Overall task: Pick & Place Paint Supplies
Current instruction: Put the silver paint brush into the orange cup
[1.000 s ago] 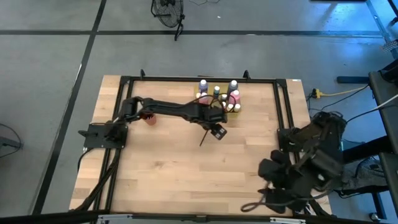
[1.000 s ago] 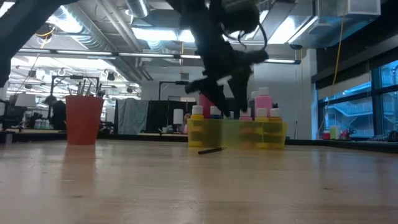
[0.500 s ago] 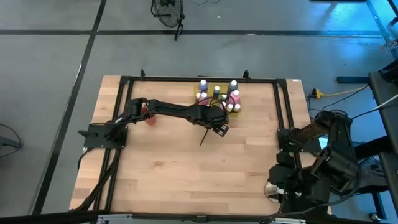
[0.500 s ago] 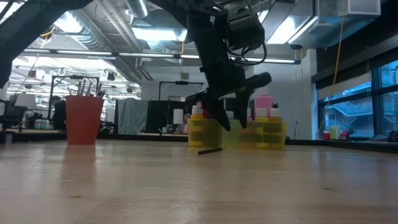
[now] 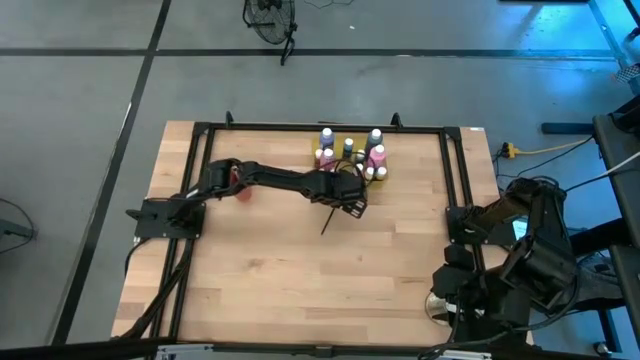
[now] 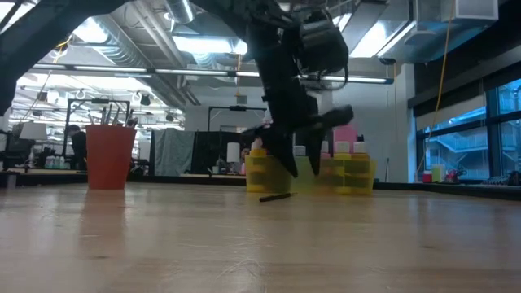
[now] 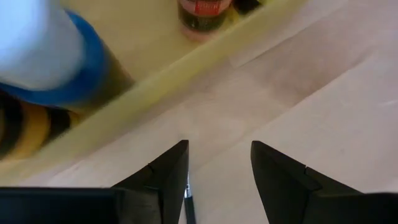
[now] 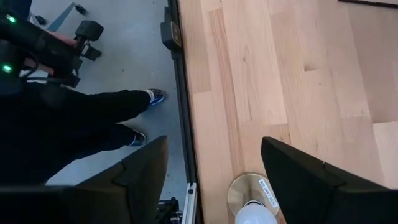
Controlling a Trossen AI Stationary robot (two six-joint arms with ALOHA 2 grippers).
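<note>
My left gripper (image 5: 352, 205) hangs open and tilted down, just above the table in front of the yellow tray (image 5: 352, 147) that holds several white-capped paint bottles (image 5: 376, 155). A thin dark paintbrush (image 5: 329, 222) lies flat on the wood, its far end beside one finger in the left wrist view (image 7: 188, 200). In the low view the fingers (image 6: 295, 167) stand above the paintbrush (image 6: 275, 196) and do not touch it. The tray's rim (image 7: 134, 87) lies just past the fingertips. My right gripper (image 8: 214, 143) waits open over the table's near right corner.
A red cup (image 5: 240, 188) stands left of the tray, by the left arm. A black frame (image 5: 455, 170) runs round the table. A round metallic container with a white top (image 8: 252, 202) sits under my right gripper. A person's legs (image 8: 74, 118) show on the floor beside the table.
My left gripper has come down toward the table beside the paintbrush and rolled about its own axis. My right arm has swung a little and rolled at the near right corner, then kept still. The paintbrush and the tray have not moved.
</note>
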